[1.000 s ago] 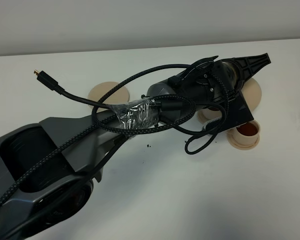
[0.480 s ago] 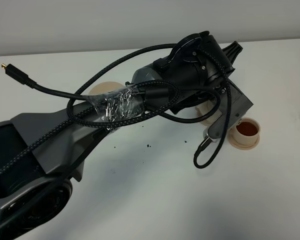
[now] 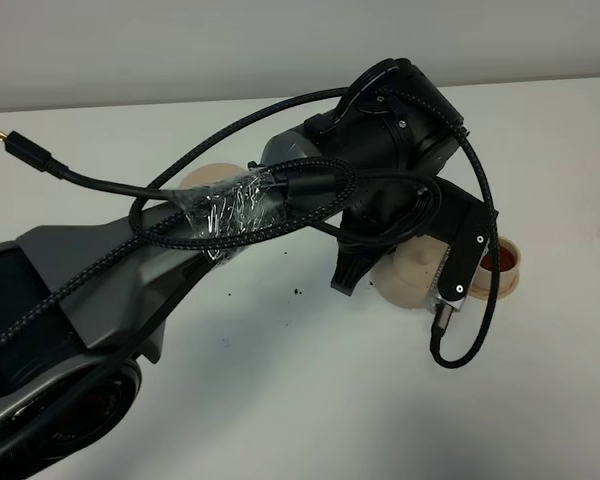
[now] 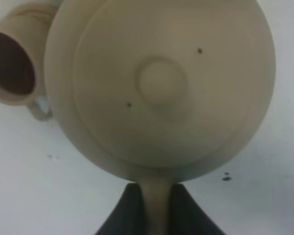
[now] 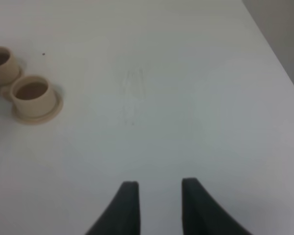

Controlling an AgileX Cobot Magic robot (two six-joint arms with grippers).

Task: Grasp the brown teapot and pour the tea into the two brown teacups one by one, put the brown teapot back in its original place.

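A white table (image 3: 310,400) carries the scene, and the left arm (image 3: 110,270), a grey and black limb wrapped in braided cables (image 3: 230,160), stretches across it from the near left corner. The brown teapot (image 4: 159,88) hangs in the air at the end of that arm, seen in the overhead view as a pale rounded body (image 3: 410,275) below the black wrist housing. The left gripper (image 4: 154,205) is clamped tight on the pot's loop handle, its two dark fingers (image 4: 125,210) pressed against either side of the tan strip. The knobbed lid sits on the pot. Just beside the teapot, on its far-right side, stands one teacup (image 3: 500,262) holding dark reddish tea; the wrist camera shows the same cup (image 4: 12,66) close against the pot's body. The wide saucer (image 3: 208,180) lies well apart from the teapot, behind the arm. Both teacups (image 5: 33,95) and (image 5: 1,62) appear on their saucers in the right wrist view. The right gripper (image 5: 156,208) hovers with fingers parted, holding nothing.
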